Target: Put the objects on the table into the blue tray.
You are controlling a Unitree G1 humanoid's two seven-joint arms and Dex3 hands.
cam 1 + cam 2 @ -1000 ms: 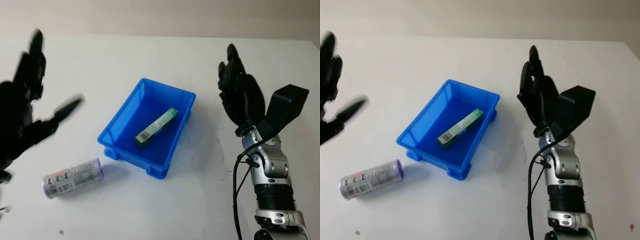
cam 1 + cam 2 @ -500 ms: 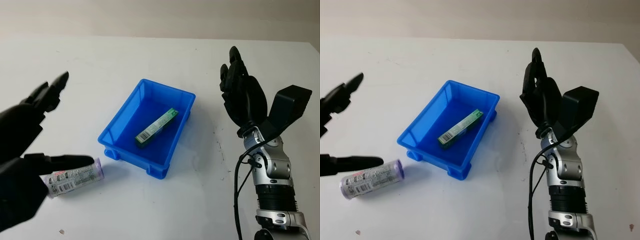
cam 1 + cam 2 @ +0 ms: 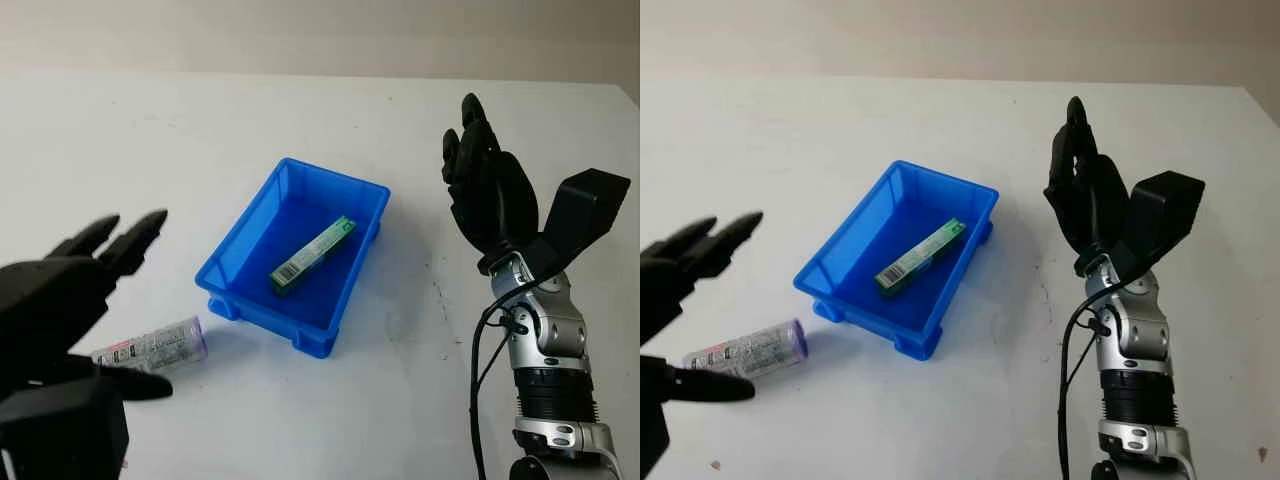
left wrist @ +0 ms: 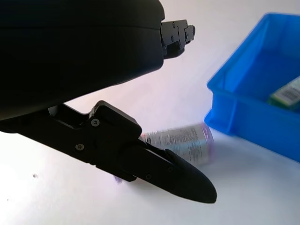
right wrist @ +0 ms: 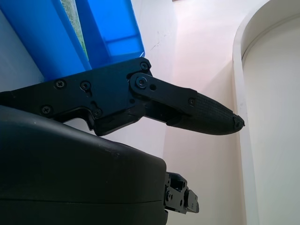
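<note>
The can (image 3: pixel 150 350) lies on its side near-left of the tray (image 3: pixel 240 285): light, smooth, likely to roll. Grip it across the middle. The left hand (image 3: pixel 60 330) hovers over it, fingers apart and empty; the right hand (image 3: pixel 490 200) is raised at right, open.

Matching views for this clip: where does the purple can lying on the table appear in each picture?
Left eye view: purple can, lower left, by the left hand.
Right eye view: lower left.
Left wrist view: centre, behind a finger.
Right wrist view: not in it.
Shared landmark: the blue tray.
</note>
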